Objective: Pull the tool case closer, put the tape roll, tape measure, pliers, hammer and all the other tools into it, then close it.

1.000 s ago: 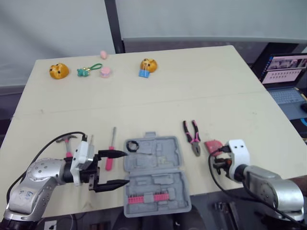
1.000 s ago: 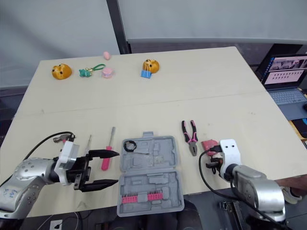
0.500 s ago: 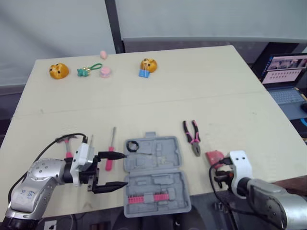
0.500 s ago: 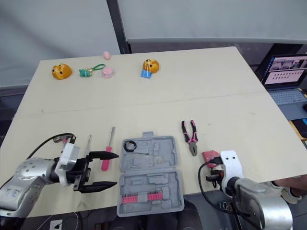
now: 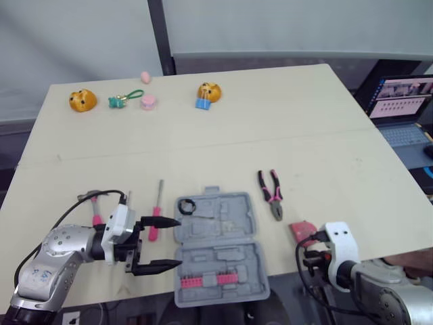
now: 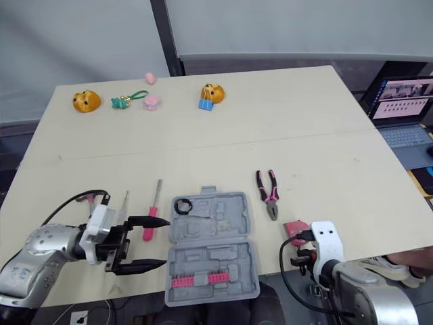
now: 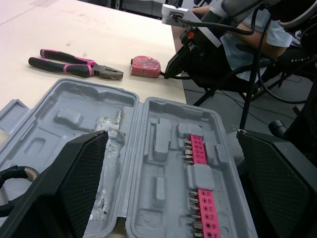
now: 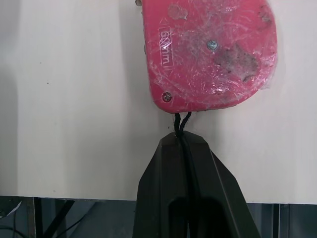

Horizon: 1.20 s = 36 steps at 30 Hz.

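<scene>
Right gripper (image 8: pixel 181 141): pinched on the cord of the tape measure (image 8: pixel 208 49), which lies just past its fingertips.
Change: the measure has been dragged toward the table's near edge.
Left gripper (image 5: pixel 160 242): spread wide, tool case (image 5: pixel 216 247) at its fingertips.
Meaning: likely repositioning before casing.

The tool case (image 5: pixel 216 247) lies open at the near edge of the counter (image 5: pixel 270 122), with the tape roll (image 5: pixel 187 206) in its far left corner. To its right lie the pliers (image 5: pixel 271 193), then the tape measure (image 5: pixel 302 230) nearer the edge. To its left lie a screwdriver (image 5: pixel 156 215), then the hammer (image 5: pixel 95 218). Small toys (image 5: pixel 148 101) sit far back left.
</scene>
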{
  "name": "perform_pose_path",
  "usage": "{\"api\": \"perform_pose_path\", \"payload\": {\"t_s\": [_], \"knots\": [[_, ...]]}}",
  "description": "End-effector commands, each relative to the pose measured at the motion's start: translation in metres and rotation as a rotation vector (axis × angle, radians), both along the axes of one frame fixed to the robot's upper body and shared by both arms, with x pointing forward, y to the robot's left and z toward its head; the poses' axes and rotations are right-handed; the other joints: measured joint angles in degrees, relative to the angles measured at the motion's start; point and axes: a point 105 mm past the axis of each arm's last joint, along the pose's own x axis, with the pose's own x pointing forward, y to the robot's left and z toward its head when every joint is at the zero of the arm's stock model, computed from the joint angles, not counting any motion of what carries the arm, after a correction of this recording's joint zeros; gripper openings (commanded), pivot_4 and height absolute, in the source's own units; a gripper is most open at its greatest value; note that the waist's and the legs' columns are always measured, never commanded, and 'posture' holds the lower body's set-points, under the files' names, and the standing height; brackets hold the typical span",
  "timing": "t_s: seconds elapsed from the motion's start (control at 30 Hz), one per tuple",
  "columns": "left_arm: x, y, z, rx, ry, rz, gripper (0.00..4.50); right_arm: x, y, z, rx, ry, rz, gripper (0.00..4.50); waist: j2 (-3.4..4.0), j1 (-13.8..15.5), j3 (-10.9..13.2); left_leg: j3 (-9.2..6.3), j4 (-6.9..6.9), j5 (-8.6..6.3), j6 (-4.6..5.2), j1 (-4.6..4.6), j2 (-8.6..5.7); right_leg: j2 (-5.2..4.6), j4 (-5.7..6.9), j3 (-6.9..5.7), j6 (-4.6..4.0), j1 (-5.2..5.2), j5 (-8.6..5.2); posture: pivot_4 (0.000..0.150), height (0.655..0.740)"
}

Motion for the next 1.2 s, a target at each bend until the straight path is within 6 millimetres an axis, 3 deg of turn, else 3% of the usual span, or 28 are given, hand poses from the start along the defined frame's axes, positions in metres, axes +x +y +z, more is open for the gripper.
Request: {"api": "perform_pose_path", "payload": {"t_s": [0.03, 0.3, 0.43, 0.63, 0.8, 1.0, 1.2], "knots": [[-0.002, -0.001, 0.001, -0.005, -0.016, -0.012, 4.50, -0.002, 0.001, 0.004, -0.008, -0.013, -0.003, 0.02, 0.00, 0.0, 0.0, 0.00, 0.00, 0.00, 0.00, 0.00, 0.00, 0.00, 0.00, 0.00, 0.00, 0.00, 0.00, 0.150, 0.7400], [-0.002, -0.001, 0.001, -0.007, -0.013, -0.011, 4.50, 0.000, 0.002, 0.005, 0.003, -0.014, 0.000, 0.02, 0.00, 0.0, 0.0, 0.00, 0.00, 0.00, 0.00, 0.00, 0.00, 0.00, 0.00, 0.00, 0.00, 0.00, 0.00, 0.150, 0.7400], [-0.002, 0.000, 0.002, -0.008, -0.016, -0.010, 4.50, -0.003, -0.002, 0.015, -0.001, -0.013, 0.015, 1.32, 0.02, 0.0, 0.0, 0.00, 0.00, 0.00, 0.00, 0.00, 0.00, 0.00, 0.00, 0.00, 0.00, 0.00, 0.00, 0.150, 0.7400], [-0.003, 0.008, 0.006, 0.003, -0.014, -0.017, 4.50, -0.011, -0.016, 0.056, -0.005, -0.064, 0.149, 4.32, 0.20, 0.1, 0.1, 0.00, -0.01, -0.02, 0.03, -0.03, -0.02, 0.00, -0.07, 0.00, 0.02, 0.00, 0.01, 0.150, 0.7400], [-0.003, 0.007, 0.006, -0.001, -0.012, -0.038, 4.50, -0.023, -0.023, 0.092, 0.016, -0.063, 0.408, 4.42, 0.31, 0.4, 0.2, 0.05, 0.00, -0.06, 0.12, -0.05, -0.03, 0.01, -0.13, 0.02, 0.06, 0.03, 0.03, 0.150, 0.7400], [0.002, 0.003, 0.006, -0.009, -0.025, -0.042, 4.50, -0.015, -0.047, 0.094, -0.062, -0.082, 0.633, 4.42, 0.16, 1.2, 0.2, 0.56, 0.06, -0.09, 0.17, -0.04, -0.02, 0.08, -0.19, 0.08, 0.16, 0.08, 0.08, 0.150, 0.7400], [0.001, 0.004, 0.006, -0.009, -0.031, -0.031, 4.50, -0.005, -0.053, 0.097, -0.115, -0.127, 0.833, 4.42, 0.09, 1.2, 0.3, 0.64, 0.14, -0.10, 0.19, 0.00, 0.00, 0.07, -0.18, 0.15, 0.23, 0.09, 0.13, 0.150, 0.7400]]}}
